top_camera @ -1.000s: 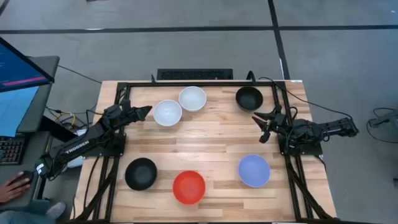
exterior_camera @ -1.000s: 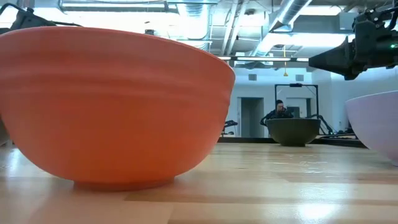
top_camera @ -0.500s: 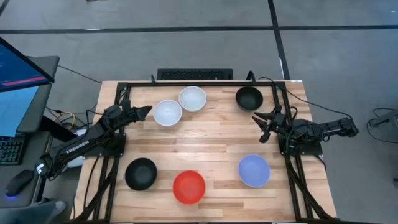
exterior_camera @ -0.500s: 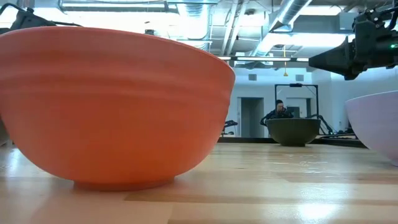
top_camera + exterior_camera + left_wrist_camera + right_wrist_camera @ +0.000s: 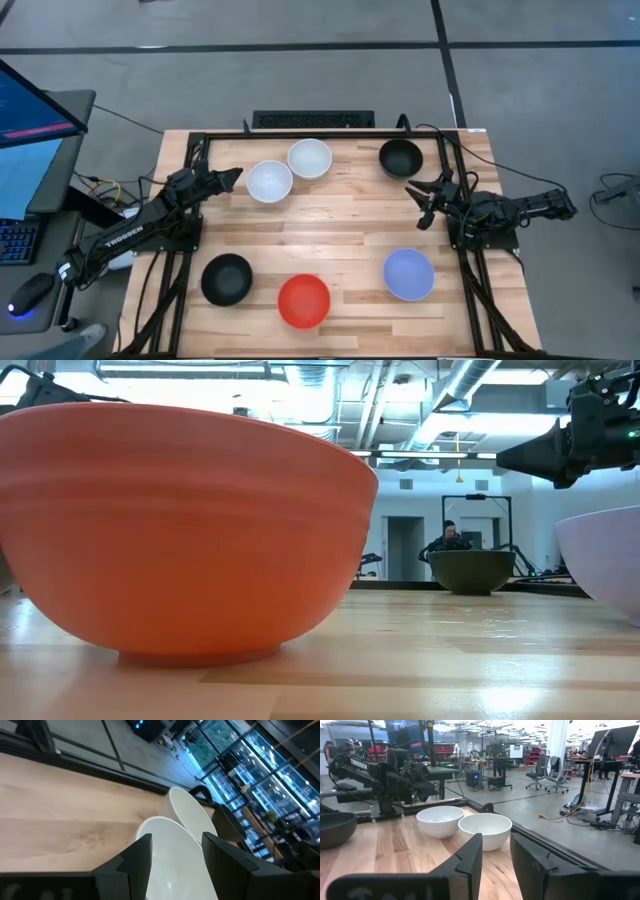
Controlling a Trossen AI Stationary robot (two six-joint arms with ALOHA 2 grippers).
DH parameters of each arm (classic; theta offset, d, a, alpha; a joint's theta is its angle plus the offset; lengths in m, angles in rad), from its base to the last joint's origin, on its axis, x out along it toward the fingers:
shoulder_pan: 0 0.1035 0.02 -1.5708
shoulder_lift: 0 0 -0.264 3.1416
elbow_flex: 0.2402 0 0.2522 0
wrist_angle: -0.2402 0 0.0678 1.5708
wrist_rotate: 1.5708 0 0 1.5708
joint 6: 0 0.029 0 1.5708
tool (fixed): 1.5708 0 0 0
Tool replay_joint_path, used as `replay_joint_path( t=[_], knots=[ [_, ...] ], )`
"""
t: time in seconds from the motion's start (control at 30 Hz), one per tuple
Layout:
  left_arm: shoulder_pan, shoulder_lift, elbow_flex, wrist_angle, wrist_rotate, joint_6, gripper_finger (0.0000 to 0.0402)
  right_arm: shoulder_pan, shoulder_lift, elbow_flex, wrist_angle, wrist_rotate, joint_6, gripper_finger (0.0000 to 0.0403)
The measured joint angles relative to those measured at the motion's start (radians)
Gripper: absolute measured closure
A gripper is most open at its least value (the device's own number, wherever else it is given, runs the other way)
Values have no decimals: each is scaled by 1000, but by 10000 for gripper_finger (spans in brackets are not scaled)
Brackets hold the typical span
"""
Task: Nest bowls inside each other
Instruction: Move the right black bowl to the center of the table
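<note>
Six bowls stand upright on their bases on the wooden table. The high view shows two white bowls (image 5: 269, 181) (image 5: 309, 158) touching near the far edge, a black bowl (image 5: 401, 157) far right, a second black bowl (image 5: 227, 279), a red bowl (image 5: 304, 301) and a pale blue-lavender bowl (image 5: 409, 274) near the front. My left gripper (image 5: 236, 176) (image 5: 176, 837) is open, just left of the nearer white bowl (image 5: 175, 860). My right gripper (image 5: 417, 203) (image 5: 496, 837) is open, at the right edge, just nearside of the far-right black bowl.
A black frame (image 5: 300, 134) runs along the table's far edge and both sides. The middle of the table (image 5: 330, 225) is bare wood. In the low view the red bowl (image 5: 180, 530) fills the foreground. A monitor and a mouse stand left of the table.
Neither arm nor any bowl has moved. A person's hand that lay on the mouse left of the table has drawn away out of view.
</note>
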Motion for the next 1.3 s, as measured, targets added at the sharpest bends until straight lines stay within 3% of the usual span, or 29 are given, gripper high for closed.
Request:
replay_joint_path(
  t=[0.3, 0.47, 0.57, 0.73, 0.9, 0.97, 1.07, 1.17, 1.23, 1.3],
  knots=[
    [0, 0, 0, 11, -58, -2, 237, 0, -1, 0, 45, 0, -368, 280],
    [0, 0, 0, 10, -44, -48, 237, 0, 0, 0, 114, 0, -329, 280],
    [0, 0, 0, 15, -38, -169, 237, -1, -1, 1, 249, 9, -218, 280],
    [-4, 1, 34, 49, 34, -93, 237, -29, 0, 30, 366, 201, -29, 280],
    [-4, 0, 132, 60, 95, 29, 237, -65, 66, 146, 65, 210, 10, 280],
    [-4, 2, 173, 5, 103, 97, 237, -88, 119, 204, -80, 209, 122, 280],
    [-3, 17, 236, -103, 154, 219, 237, -146, 210, 309, -357, 182, 427, 280],
    [-4, 56, 305, -259, 224, 361, 237, -233, 324, 418, -654, 43, 780, 280],
    [-3, 90, 353, -359, 233, 438, 237, -290, 402, 476, -759, -81, 881, 280],
    [-3, 119, 393, -431, 224, 506, 237, -334, 466, 520, -744, -135, 893, 280]
  ],
)
